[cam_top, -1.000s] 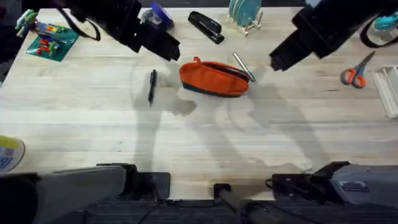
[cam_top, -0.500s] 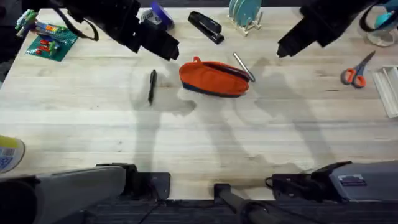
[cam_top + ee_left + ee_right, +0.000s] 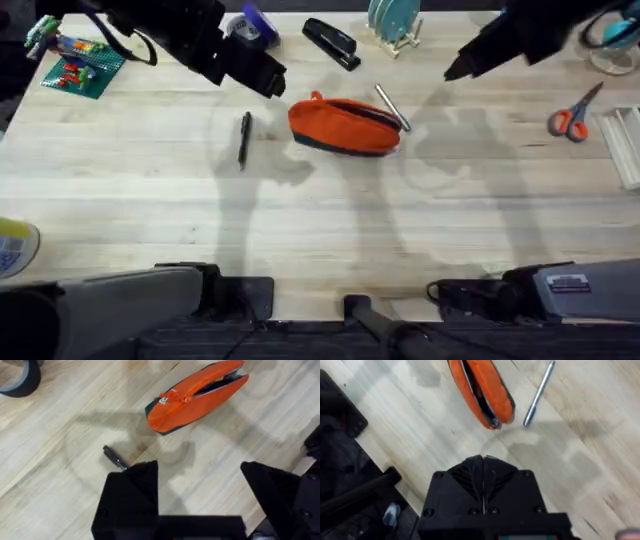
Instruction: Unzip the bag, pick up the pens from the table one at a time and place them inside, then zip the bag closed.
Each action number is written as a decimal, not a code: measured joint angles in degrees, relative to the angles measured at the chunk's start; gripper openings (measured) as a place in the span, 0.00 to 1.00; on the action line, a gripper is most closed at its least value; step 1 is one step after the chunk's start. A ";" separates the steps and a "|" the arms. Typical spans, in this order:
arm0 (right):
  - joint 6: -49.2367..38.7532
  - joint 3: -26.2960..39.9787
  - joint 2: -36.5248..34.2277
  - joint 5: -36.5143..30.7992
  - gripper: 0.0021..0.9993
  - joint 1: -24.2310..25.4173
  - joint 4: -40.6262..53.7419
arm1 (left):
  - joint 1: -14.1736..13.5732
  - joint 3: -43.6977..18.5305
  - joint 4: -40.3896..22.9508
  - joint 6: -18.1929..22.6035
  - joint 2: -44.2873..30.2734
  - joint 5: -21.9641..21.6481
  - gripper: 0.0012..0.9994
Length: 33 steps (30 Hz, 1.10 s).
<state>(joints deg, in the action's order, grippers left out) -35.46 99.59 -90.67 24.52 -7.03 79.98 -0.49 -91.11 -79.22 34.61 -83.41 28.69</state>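
Black pen (image 3: 244, 138) lies near-far, just near of the spread left gripper (image 3: 200, 477); right gripper (image 3: 482, 471) pressed together, farther off.

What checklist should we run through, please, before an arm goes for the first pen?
1. Bag unzipped: ok. The bag shows a dark slit along its top, and the right wrist view shows the same gap.
2. Pens on the table and free: ok. The black pen lies left of the bag, apart from it; the silver pen lies just behind the bag's right end, contact unclear.
3. Left gripper ready: ok, open and empty, above the black pen.
4. Right gripper ready: not ok, shut; it must open first.
5. Opening wide enough for a pen: cannot tell.
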 joint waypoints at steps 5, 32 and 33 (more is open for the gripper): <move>-0.60 -7.87 -0.29 4.13 0.03 0.00 -7.08 | 0.00 0.00 0.00 -0.14 0.01 -1.73 1.00; -8.63 -25.99 -4.92 11.31 0.03 -0.52 -26.66 | 0.00 0.00 1.25 -0.20 0.00 -5.64 1.00; -8.82 -25.99 -5.32 11.31 0.03 -0.79 -27.17 | 0.00 0.00 1.27 -0.20 0.00 -5.64 1.00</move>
<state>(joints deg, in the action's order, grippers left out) -44.27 73.60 -95.99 35.83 -7.82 52.81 -0.49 -91.11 -77.95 34.41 -83.42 23.05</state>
